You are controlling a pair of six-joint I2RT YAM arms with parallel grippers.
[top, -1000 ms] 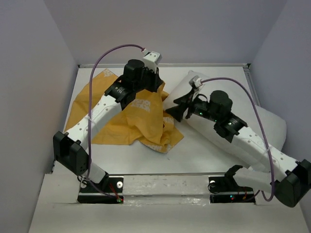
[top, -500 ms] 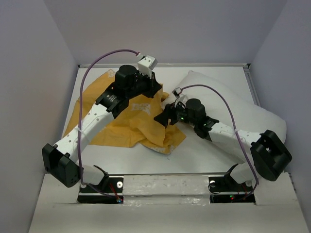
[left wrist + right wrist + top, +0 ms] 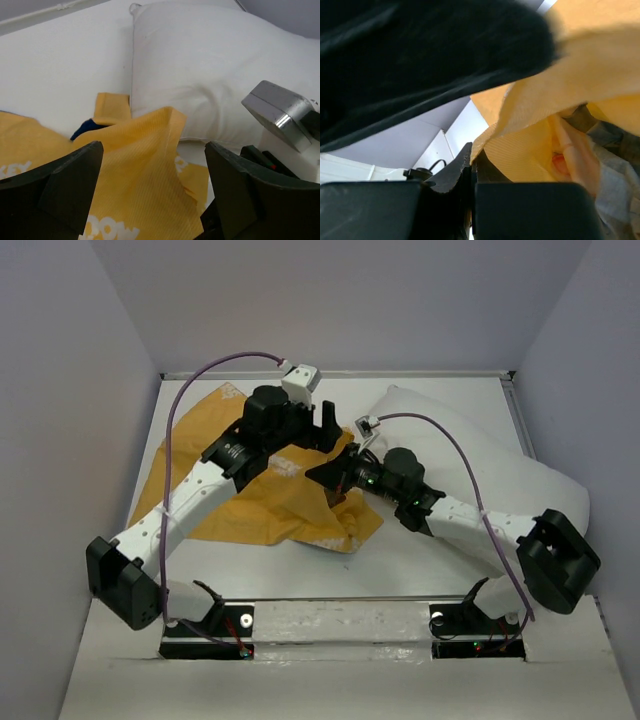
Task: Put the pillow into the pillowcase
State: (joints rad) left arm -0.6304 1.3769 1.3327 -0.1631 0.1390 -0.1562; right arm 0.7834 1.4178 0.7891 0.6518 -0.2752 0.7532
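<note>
The right tool (image 3: pixel 322 472) is pinching a yellow edge of the pillowcase (image 3: pixel 260 505), which is lying crumpled on the tabletop (image 3: pixel 400 562) just left of the pillow (image 3: pixel 500 465). The left tool (image 3: pixel 152 165) is hovering over the fabric, spread wide.

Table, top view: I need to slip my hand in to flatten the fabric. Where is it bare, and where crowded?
Bare: the near strip of table between the pillowcase and the arm bases, and the far strip between the pillow and the back wall. Crowded: the middle, where the left gripper and right gripper meet over the pillowcase's edge.
</note>
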